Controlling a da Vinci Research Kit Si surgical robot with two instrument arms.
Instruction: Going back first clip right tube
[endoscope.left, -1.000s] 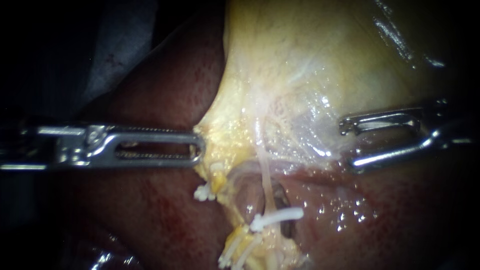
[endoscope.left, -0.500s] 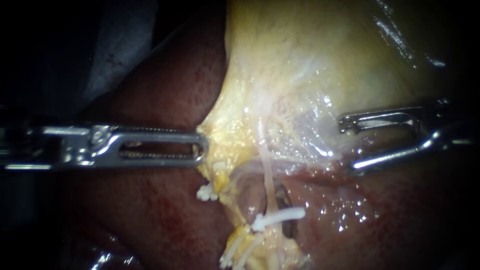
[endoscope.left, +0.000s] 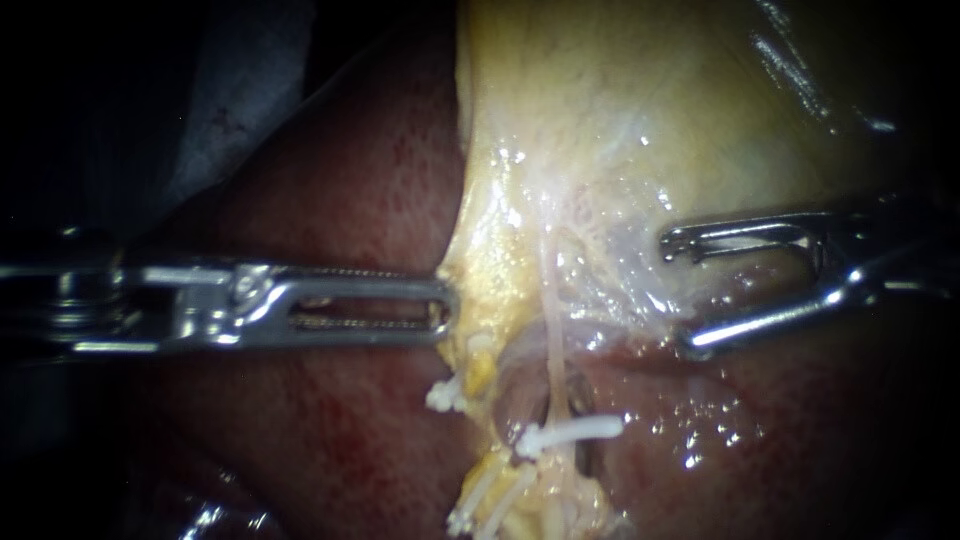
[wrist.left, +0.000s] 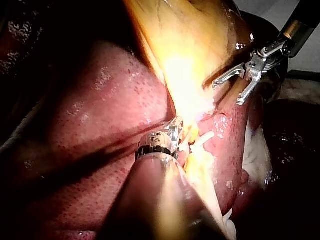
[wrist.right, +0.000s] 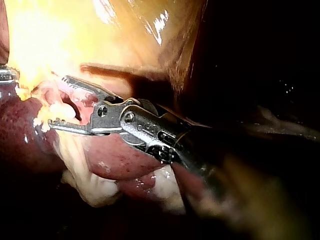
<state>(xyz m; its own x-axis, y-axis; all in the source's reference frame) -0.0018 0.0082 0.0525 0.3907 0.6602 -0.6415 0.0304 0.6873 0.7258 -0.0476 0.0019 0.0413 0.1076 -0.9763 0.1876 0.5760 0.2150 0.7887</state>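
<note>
My right instrument's claw (endoscope.left: 678, 292) gapes wide and holds nothing. The clip (endoscope.left: 575, 432) sits across the right tube (endoscope.left: 551, 350), ahead of my lower tip and apart from it. That tube looks thin, soft, wet and easily torn; I'd grip neither. From my wrist, the clip shows beside the glare.

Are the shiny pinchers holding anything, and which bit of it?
The left instrument pinches the gallbladder by its yellowish lower edge, with its jaws shut on it. The right instrument has open jaws and holds nothing.
</note>
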